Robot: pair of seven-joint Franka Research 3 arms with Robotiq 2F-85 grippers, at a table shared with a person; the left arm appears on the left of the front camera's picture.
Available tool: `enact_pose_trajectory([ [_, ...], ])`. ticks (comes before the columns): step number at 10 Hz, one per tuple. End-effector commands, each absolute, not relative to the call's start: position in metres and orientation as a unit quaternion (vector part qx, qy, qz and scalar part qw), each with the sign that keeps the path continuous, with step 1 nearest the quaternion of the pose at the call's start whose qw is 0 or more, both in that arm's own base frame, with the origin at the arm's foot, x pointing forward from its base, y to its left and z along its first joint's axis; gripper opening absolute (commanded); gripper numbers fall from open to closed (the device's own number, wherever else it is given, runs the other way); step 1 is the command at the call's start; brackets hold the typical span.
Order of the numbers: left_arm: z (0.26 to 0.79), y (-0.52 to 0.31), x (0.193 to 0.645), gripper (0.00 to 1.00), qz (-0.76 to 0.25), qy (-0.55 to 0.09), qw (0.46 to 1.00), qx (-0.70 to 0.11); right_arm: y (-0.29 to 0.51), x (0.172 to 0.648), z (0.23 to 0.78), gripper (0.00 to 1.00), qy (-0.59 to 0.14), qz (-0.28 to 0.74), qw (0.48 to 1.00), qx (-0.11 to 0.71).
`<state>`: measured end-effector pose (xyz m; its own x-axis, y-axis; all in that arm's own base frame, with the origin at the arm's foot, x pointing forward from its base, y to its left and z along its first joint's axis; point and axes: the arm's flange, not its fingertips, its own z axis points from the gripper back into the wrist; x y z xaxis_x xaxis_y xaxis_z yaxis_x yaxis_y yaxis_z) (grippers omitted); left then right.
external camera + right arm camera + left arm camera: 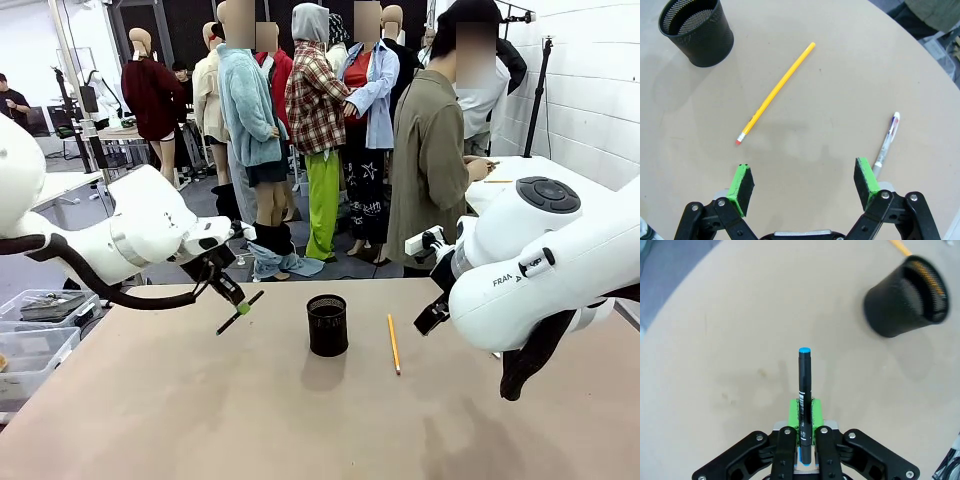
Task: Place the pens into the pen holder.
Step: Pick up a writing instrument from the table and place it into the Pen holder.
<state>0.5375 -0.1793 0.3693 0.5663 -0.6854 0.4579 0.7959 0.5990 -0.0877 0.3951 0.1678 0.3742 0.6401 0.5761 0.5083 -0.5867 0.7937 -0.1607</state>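
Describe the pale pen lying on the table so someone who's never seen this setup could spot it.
On the tan table, start at the black mesh pen holder and pass the yellow pencil lying beside it. The pale pen lies flat farther on, close to one green pad of the open right gripper. It is shorter than the pencil, white and silver, not yellow.
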Motion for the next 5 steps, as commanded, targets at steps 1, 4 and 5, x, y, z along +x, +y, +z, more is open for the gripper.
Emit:
enact_pose_trajectory([
  [1,0.366,-0.161,0.519,0.00,-0.498,-0.213,0.812,-0.217,0.168,0.395,0.374,1.00,-0.277,0.321,0.906,0.010],
  [4,0.368,-0.158,0.515,0.00,-0.573,-0.213,0.748,-0.258,0.168,0.395,0.374,1.00,-0.277,0.321,0.906,0.010],
  [5,0.377,-0.182,0.523,0.00,-0.534,-0.241,0.776,-0.234,0.168,0.395,0.374,1.00,-0.277,0.321,0.906,0.010],
])
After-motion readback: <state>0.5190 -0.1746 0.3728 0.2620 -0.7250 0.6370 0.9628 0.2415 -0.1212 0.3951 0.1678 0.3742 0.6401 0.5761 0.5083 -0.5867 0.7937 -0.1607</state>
